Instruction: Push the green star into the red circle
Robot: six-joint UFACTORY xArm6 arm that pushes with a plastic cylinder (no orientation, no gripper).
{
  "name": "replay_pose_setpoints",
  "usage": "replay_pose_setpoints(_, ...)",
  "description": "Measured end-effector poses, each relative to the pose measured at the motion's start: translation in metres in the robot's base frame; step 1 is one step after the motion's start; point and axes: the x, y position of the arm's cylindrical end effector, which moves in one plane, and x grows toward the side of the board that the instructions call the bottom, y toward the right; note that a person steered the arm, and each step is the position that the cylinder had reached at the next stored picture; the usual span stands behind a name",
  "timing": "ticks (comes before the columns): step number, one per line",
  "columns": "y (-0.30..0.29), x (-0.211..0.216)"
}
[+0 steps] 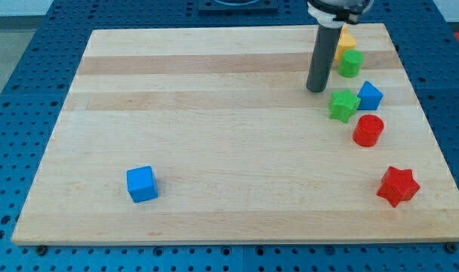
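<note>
The green star (343, 104) lies at the view's right on the wooden board (214, 136). The red circle (368, 130), a short cylinder, sits just below and to the right of it, a small gap between them. My tip (316, 89) rests on the board just up and left of the green star, close to it but apart.
A blue block (370, 95) touches the star's right side. A green block (351, 63) and a yellow block (345, 40) sit above, partly behind the rod. A red star (398, 185) lies at lower right. A blue cube (142, 183) sits at lower left.
</note>
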Motion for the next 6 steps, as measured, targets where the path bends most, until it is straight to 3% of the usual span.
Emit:
replay_pose_setpoints(1, 0.005, 0.034)
replay_pose_setpoints(6, 0.057, 0.039)
